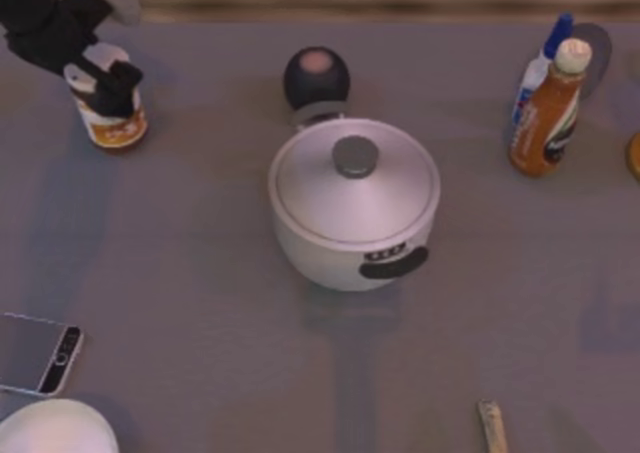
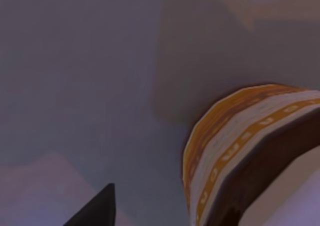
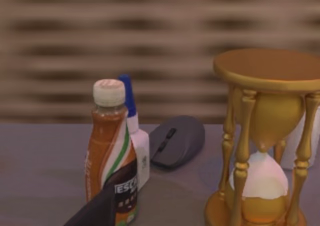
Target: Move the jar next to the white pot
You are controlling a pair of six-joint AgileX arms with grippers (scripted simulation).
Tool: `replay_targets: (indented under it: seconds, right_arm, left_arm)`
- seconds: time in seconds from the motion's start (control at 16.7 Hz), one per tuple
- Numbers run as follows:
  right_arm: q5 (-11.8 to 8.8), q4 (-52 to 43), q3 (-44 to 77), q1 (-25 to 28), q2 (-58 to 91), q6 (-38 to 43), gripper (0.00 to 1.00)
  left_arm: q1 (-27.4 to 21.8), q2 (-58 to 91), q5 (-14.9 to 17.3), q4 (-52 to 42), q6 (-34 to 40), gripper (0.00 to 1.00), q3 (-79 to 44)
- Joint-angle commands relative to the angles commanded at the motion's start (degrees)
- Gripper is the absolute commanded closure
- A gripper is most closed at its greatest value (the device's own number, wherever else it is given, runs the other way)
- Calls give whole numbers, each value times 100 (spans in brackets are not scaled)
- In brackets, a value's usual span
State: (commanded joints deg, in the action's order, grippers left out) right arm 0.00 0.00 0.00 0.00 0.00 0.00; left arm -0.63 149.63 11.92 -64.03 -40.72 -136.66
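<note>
table (image 1: 180, 273): grey top, everything stands on it.
white pot (image 1: 352, 205): middle of table, lid on, grey knob up, black handle facing the near edge; biggest thing here.
black ball (image 1: 316, 76): just behind the pot, nearly touching its far rim.
sauce bottle (image 1: 548, 113): far right, orange with cream cap, long axis leaning away from the pot in the top view; well apart from the pot.
glue bottle (image 1: 538, 68): white with blue cap, right beside the sauce bottle on its left.
mouse (image 3: 177, 140): dark, behind the two bottles, seen from my right wrist.
hourglass (image 3: 265, 136): gold, upright, far right edge of table near the bottles.
jar (image 1: 112, 111): far left of table, well apart from the pot; tilted, long axis leaning, lid end up under my fingers, orange-white label end toward the table.
in the way: open table between jar and pot; the ball sits close to the pot's far-left side.
left gripper (image 1: 98, 79): my fingers clenched on the jar at its lid end.
right gripper (image 3: 100, 208): only a dark fingertip shows in my right wrist view; can't tell how the fingers stand.
phone (image 1: 45, 355): near left edge.
white plate (image 1: 55, 428): near left corner, below the phone.
wooden stick (image 1: 491, 425): near edge, right of centre.
</note>
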Motion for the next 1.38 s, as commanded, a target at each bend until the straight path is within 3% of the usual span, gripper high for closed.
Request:
replay_targets:
  seconds: [0.78,1.38]
  right_arm:
    - [0,0,0,0,0,0,0]
    - [0,0,0,0,0,0,0]
  left_arm:
    - [0,0,0,0,0,98,0]
    - [21,-19,-3,0,-9,100,15]
